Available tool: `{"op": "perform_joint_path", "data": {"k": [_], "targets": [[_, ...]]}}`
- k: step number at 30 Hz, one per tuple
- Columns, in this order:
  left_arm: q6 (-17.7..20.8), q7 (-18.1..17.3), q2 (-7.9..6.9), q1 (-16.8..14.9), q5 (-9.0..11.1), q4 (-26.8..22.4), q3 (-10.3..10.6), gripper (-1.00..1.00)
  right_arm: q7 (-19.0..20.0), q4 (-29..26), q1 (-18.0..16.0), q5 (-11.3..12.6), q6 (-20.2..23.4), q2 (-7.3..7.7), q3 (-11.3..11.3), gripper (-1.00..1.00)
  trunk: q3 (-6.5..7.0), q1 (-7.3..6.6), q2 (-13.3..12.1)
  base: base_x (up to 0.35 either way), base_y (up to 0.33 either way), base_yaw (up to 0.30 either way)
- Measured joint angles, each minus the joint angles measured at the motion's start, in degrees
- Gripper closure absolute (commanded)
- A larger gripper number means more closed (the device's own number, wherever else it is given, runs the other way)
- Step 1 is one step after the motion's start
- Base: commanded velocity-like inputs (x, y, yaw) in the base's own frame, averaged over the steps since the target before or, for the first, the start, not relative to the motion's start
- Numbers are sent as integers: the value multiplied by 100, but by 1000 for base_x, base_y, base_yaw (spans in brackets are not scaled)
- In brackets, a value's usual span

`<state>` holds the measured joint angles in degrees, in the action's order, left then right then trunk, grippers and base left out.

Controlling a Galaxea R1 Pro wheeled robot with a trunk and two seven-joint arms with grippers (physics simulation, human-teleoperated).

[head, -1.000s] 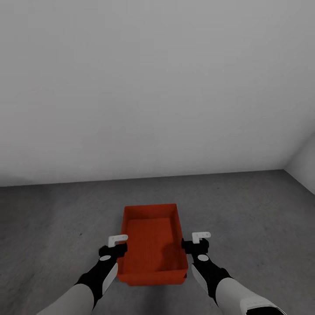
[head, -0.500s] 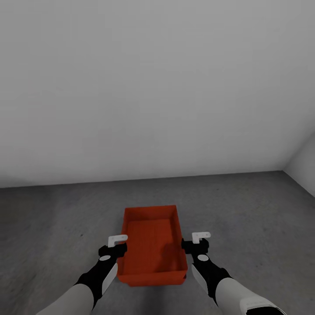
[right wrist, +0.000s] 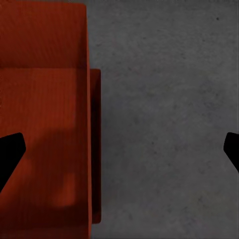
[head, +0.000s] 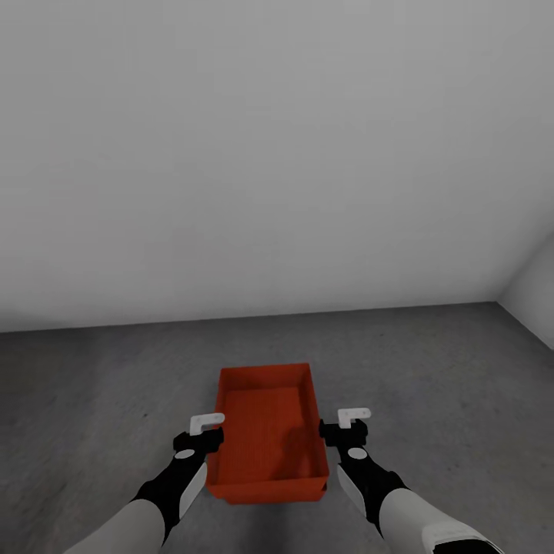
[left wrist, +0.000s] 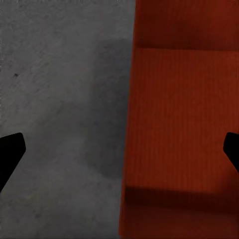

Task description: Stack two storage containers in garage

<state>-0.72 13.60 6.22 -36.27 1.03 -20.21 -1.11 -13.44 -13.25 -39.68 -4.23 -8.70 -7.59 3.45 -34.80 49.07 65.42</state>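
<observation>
Overhead, both grippers hang spread wide and holding nothing. The left gripper [head: 198,431] sits just beside the left wall of the stacked storage containers [head: 268,435], and the right gripper [head: 345,425] just beside the right wall; from the head view neither appears to touch the plastic. In the left wrist view the two dark fingertips [left wrist: 10,154] stand at opposite edges of the picture, one over bare concrete and the other over the orange-red inside of the bin [left wrist: 179,119]. The right wrist view gives the same picture mirrored: one fingertip [right wrist: 10,154] over the bin floor [right wrist: 42,134], the other over concrete.

The containers are thin-walled, lidless, rectangular and orange-red, with a faintly ribbed, matt floor. A second rim peeks out below and beside the upper wall, clearest in the right wrist view [right wrist: 95,144] and along the near edge in the head view, so one bin rests on top of the other, closely aligned. Their long side runs away from the robot.

They stand on the floor [head: 431,385], dark grey, rough, speckled concrete, which lies open on the left, the right and the far side of the stack. Beyond that, a plain white wall [head: 277,154] closes the far side, and a second white wall [head: 535,292] meets it at a corner far right. The black-and-white forearms reach in from the near edge, one on either side of the stack.
</observation>
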Motion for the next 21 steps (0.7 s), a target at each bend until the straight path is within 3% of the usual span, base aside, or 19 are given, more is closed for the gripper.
{"op": "perform_joint_path", "data": {"k": [10, 21], "targets": [[0, 0, 0, -1, 0, -6, -1, -100, -3, 0, 0, 0, -31, -5, 4, -100, 180, -220, -401, 0, 0, 0], [0, -12, 5, -1, 8, -3, 0, -100, -3, 0, 0, 0, -31, -1, 0, -100, 180, -220, -403, -5, 4, 0]]}}
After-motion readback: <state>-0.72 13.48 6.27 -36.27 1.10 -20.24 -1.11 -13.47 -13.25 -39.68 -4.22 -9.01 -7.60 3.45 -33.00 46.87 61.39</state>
